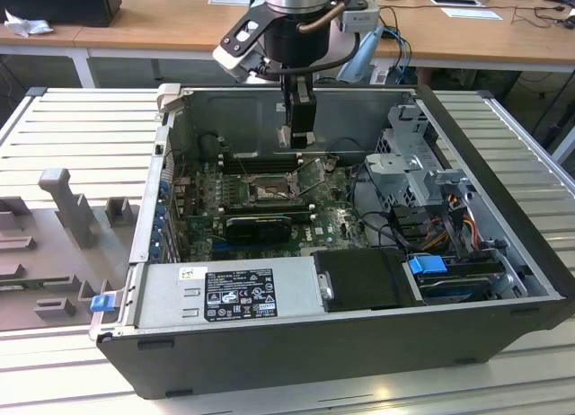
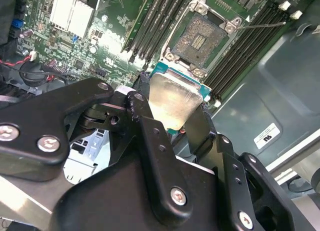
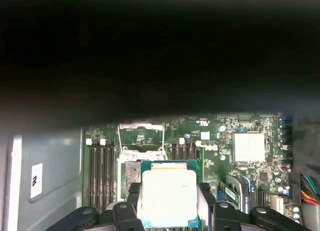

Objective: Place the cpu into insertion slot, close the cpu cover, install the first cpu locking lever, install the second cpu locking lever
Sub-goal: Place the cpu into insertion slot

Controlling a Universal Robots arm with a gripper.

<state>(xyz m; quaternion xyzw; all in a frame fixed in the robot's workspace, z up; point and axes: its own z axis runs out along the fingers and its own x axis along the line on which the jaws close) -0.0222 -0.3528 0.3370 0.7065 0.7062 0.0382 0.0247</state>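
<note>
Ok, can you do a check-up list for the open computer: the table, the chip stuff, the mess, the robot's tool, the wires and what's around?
Surface: ribbed metal table, with the open computer case lying on it.
Job's things: cpu held in the air above the green board; insertion slot uncovered, no chip in it, dark centre showing; cpu cover looks raised off the slot.
Clutter: grey fixture blocks at the exterior view's left.
Grippers: tool shut on the cpu by its edges, inside the case.
Cables: coloured wire bundle at the exterior view's right; red and black wires on the board.
Surroundings: wooden desks behind.
</note>
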